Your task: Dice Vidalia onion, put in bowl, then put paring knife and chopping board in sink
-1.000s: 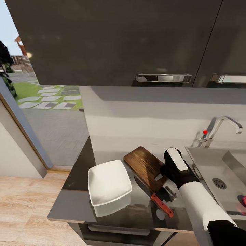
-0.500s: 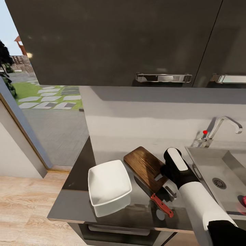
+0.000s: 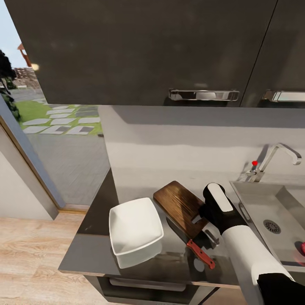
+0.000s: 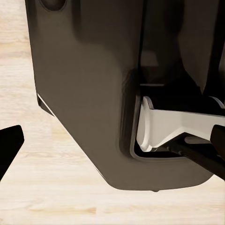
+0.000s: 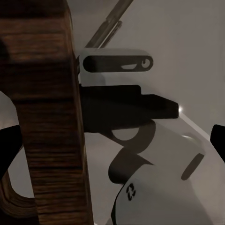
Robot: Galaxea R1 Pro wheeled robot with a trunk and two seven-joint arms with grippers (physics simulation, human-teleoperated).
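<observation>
2 right gripper (image 3: 202,224) jaws at the chopping board's (image 3: 181,206) handle end, lower centre; grip unclear. Paring knife (image 3: 191,245) just below, bowl (image 3: 134,231) left and empty. Pink-red thing (image 3: 302,248) in sink (image 3: 271,207), far right, perhaps onion. Dicing, binning undone.

Daylight enters from the open doorway (image 3: 51,127) at far left, and the scene is evenly bright. The countertop (image 3: 97,250) is glossy and mirrors the bowl (image 3: 134,231). Soft shadow lies under the upper cabinets (image 3: 140,51). The right wrist view looks dim and slightly soft, perhaps from closeness.
</observation>
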